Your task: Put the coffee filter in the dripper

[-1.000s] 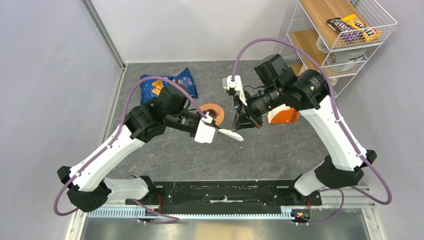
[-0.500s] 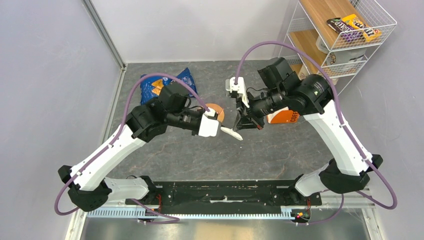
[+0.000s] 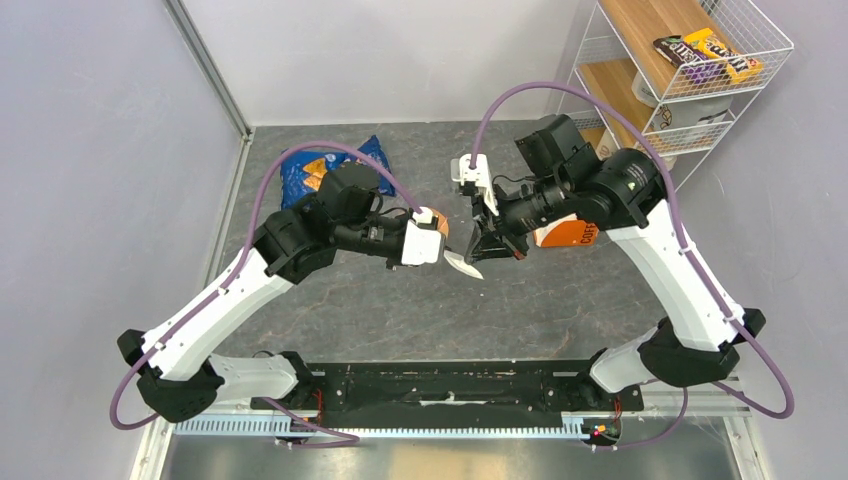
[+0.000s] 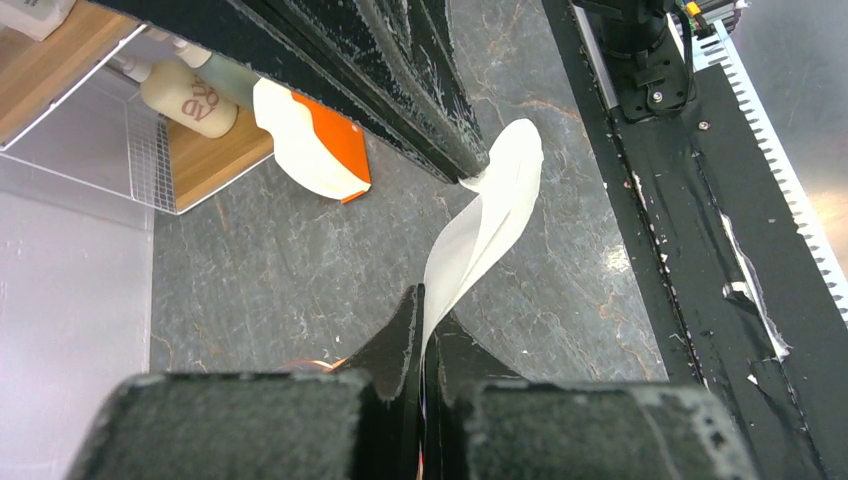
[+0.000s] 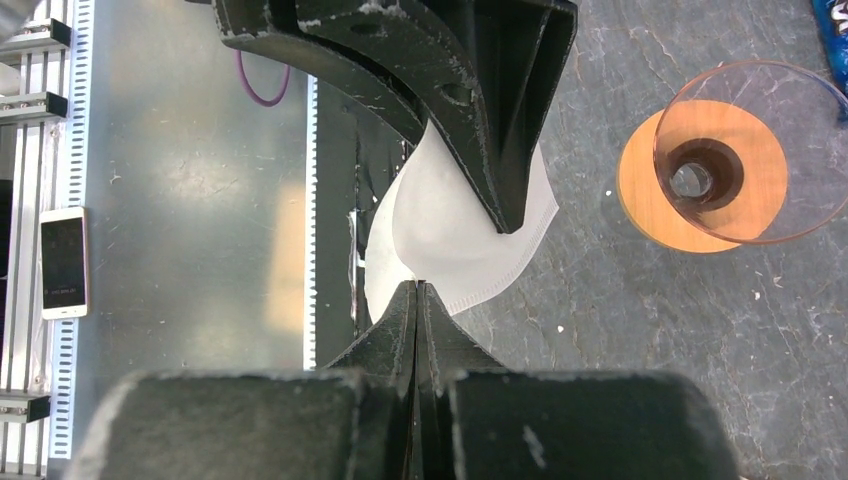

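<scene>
Two coffee filter (image 5: 442, 240) edges clamped by left end effector (image 4: 424, 300), right end effector (image 5: 417, 290), dripper (image 5: 642, 195) near.

Both arms meet mid-table, left gripper (image 4: 424, 305) and right gripper (image 5: 417, 295) each pinching the coffee filter (image 5: 450, 240), so the dripper (image 5: 640, 190) is boxed in from the near side. Chip bag (image 3: 335, 165) hugs the far edge, orange-and-white pack (image 3: 568, 233) sits toward the right edge. Room to pass along the near edge, between the arms

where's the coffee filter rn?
Top view, mid-table: the coffee filter hangs above the tabletop, pinched between the left gripper and the right gripper, just right of the dripper and nearer the arm bases.
</scene>
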`<state>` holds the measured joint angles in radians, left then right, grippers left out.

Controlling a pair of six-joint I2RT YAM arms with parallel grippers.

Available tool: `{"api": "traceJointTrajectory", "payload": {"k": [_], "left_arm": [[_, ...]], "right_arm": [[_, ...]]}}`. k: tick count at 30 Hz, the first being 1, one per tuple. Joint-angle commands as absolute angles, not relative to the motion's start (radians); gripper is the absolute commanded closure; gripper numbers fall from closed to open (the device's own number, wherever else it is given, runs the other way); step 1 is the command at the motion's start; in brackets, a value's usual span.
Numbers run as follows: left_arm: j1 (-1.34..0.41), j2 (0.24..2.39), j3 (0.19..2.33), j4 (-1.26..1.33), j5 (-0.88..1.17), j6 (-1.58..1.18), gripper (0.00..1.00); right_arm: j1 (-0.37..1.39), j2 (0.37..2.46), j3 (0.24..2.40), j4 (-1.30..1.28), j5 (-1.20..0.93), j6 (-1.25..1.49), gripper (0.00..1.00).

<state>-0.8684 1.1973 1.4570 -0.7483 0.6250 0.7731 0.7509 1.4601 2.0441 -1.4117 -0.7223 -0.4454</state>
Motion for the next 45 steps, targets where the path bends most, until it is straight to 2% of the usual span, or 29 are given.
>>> {"api": "traceJointTrajectory", "payload": {"k": [1,26,45], "left_arm": [[-0.873,1.169,1.446,-0.697,0.614,0.731,0.98],[-0.874,1.160,1.419,-0.646,0.610,0.698,0.98],[-0.873,1.181,1.417,-0.633,0.656,0.688,0.98]], "right_arm": [[0.758,1.477,2.069,-1.391,-0.750,-0.452,1.00],[0.757,1.489,2.032,-1.344,-0.760,-0.445,1.00],[0.756,1.464,1.994,-1.290,-0.644,-0.422,1.00]]}}
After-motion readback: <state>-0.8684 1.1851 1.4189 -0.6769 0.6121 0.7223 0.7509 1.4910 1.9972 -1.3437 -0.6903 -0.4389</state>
